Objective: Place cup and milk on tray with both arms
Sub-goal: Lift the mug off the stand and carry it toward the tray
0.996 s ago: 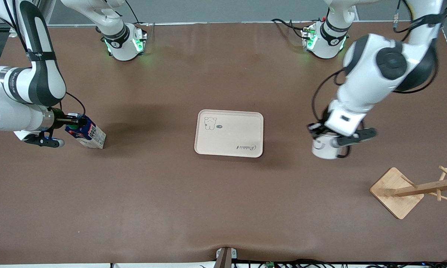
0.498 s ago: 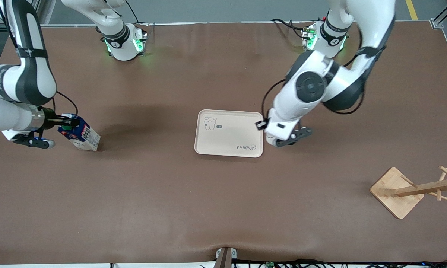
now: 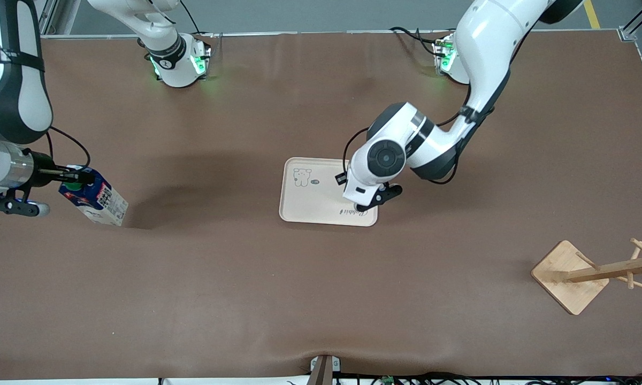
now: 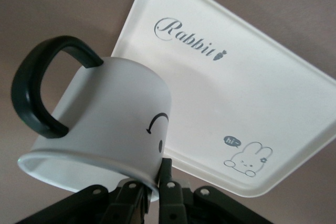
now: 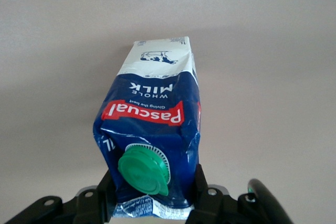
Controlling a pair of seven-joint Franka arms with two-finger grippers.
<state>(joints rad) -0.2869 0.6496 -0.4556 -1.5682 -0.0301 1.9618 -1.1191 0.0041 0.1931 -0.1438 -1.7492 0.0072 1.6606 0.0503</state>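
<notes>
The cup (image 4: 100, 124) is gripped at its rim by the left gripper (image 4: 152, 195), jaws clenched on it, and is hung over the tray (image 3: 310, 206), above the end nearer the left arm. In the left wrist view the black handle (image 4: 39, 90) is seen to one side and the drawn face toward the tray.

The milk (image 3: 93, 197) is clamped at its gable top between the jaws of the right gripper (image 3: 69, 176), tilted, over the table (image 3: 321, 299) toward the right arm's end, well apart from the tray. The green cap (image 5: 144, 170) is seen just ahead of the jaws.

A wooden rack (image 3: 588, 272) is noted at the left arm's end.
</notes>
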